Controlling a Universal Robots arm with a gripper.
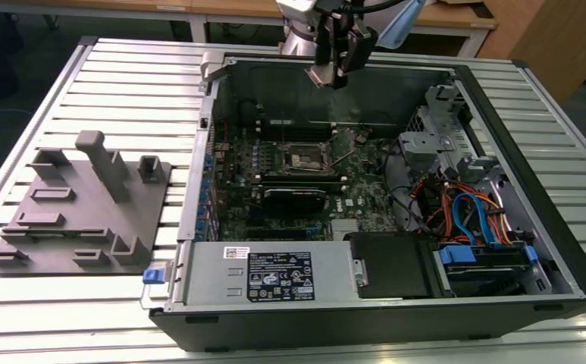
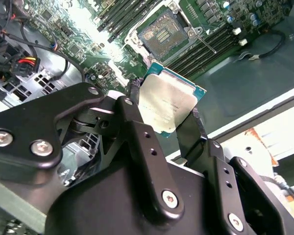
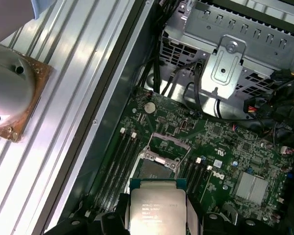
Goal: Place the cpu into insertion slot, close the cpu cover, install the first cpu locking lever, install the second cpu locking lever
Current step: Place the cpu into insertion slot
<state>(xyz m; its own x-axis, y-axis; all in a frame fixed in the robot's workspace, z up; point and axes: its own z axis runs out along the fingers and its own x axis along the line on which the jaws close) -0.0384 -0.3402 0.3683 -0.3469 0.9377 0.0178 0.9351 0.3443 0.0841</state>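
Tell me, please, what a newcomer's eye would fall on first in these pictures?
The black tool hangs above the open black computer case, clamping a small flat square silver-grey chip by its edges. Inside, the square black socket with a silver rim on the green circuit board lies uncovered and empty. On the exterior view's left, a grey moulded fixture block sits on the slatted metal table.

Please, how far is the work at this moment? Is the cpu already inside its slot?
Done: the cpu is picked up, clamped in the gripper. In hand: it hangs above the open case. Left: the insertion slot is empty, so seating, closing and locking remain.
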